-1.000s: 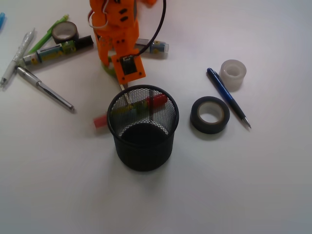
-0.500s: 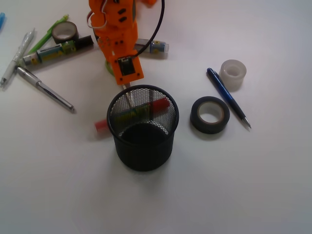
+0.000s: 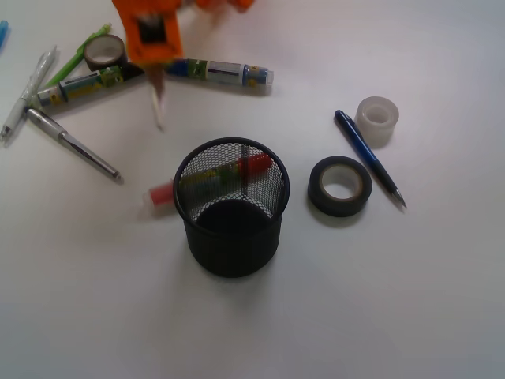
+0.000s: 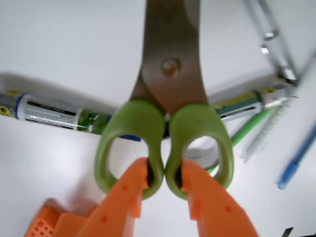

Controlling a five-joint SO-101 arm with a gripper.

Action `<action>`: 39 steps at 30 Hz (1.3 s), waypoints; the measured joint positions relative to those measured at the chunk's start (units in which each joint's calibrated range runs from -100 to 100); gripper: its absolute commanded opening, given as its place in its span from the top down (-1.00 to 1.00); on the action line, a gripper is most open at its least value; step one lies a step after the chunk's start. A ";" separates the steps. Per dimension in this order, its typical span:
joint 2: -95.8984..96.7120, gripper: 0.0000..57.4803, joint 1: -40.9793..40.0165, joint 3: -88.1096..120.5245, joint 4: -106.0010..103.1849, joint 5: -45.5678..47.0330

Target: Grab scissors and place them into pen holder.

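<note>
Now gripper [image 4: 164, 178] pinches scissors [image 4: 168, 126] by inner loops, blades down; centre tips over holder [image 3: 231, 207] rim before lowering.

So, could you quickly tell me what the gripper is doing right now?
Gripper: closed on the scissors, pinching the green handles where they meet.

Desk [image 3: 410, 316]: white.
Centre: pen holder [image 3: 232, 207], black tape roll [image 3: 340, 186].
Right: blue pen [image 3: 369, 157], clear tape [image 3: 377, 120].
Far-left corner: markers, pens.
</note>
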 measured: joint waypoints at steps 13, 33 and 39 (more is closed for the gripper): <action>-17.51 0.99 -18.79 1.98 -33.78 -12.45; 17.68 0.99 -25.08 12.94 -106.87 -19.73; 18.21 0.99 -22.12 23.36 -115.51 -22.47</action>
